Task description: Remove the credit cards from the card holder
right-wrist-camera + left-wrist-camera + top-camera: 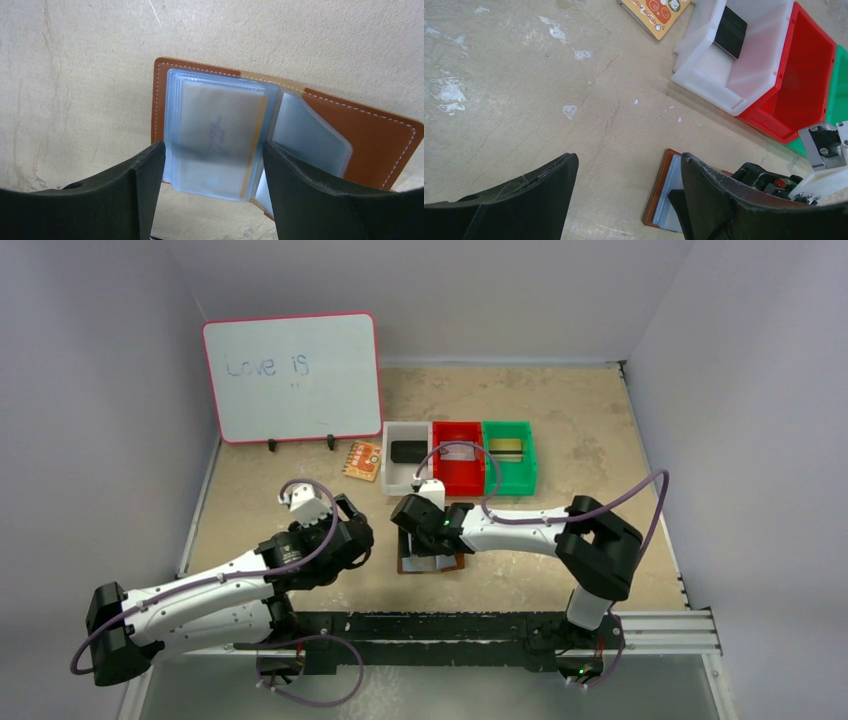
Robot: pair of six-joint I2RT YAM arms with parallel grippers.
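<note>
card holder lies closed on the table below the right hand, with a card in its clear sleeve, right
Not closed: the right wrist view shows the card holder lying open on the table, sleeves fanned out. The rest holds: it is below the right hand, with a card in a clear sleeve.

One brown card holder (380, 137), three bins, white (408, 479), red (458, 481), green (512, 477), one whiteboard (295, 375), one orange patterned notebook (361, 459), one black card (730, 31)
</note>
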